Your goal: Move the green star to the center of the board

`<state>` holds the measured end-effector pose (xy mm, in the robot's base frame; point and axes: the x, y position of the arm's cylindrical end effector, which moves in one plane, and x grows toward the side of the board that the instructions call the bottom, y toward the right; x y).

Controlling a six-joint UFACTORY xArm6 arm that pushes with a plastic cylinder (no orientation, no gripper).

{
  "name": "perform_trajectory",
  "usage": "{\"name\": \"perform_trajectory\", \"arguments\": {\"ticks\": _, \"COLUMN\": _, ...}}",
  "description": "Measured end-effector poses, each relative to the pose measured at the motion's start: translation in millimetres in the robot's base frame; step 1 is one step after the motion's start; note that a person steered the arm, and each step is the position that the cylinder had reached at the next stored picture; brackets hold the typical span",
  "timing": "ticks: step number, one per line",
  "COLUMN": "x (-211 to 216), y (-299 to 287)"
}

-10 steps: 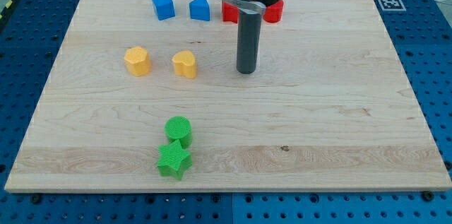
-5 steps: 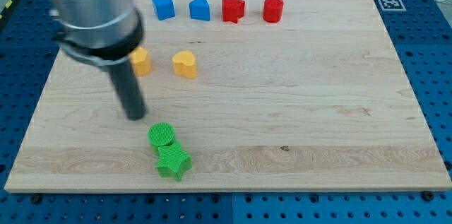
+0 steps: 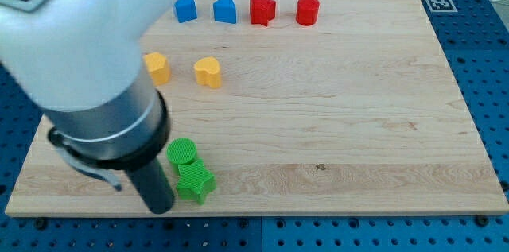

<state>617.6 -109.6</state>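
The green star (image 3: 196, 183) lies near the board's bottom edge, left of the middle. A green cylinder (image 3: 182, 153) touches it just above and slightly left. My tip (image 3: 159, 207) stands on the board just left of the green star, close to it or touching it, near the bottom edge. The arm's large body covers the board's left part.
Two yellow blocks (image 3: 157, 67) (image 3: 208, 71) lie in the upper left. Along the top edge sit two blue blocks (image 3: 184, 6) (image 3: 225, 9), a red star (image 3: 262, 9) and a red cylinder (image 3: 308, 10). The blue table has a marker tag (image 3: 441, 3) just outside the wooden board's top right corner.
My tip has moved from the upper middle of the board leftward and down to the left side of the green star. The green cylinder has shifted slightly left.
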Motion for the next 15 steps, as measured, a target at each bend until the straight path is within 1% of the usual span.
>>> {"name": "perform_trajectory", "arguments": {"ticks": 2, "x": 1, "y": 51}}
{"name": "perform_trajectory", "arguments": {"ticks": 4, "x": -2, "y": 68}}
{"name": "perform_trajectory", "arguments": {"ticks": 7, "x": -73, "y": 72}}
{"name": "perform_trajectory", "arguments": {"ticks": 10, "x": -100, "y": 64}}
{"name": "perform_trajectory", "arguments": {"ticks": 12, "x": -111, "y": 96}}
{"name": "perform_trajectory", "arguments": {"ticks": 15, "x": -151, "y": 118}}
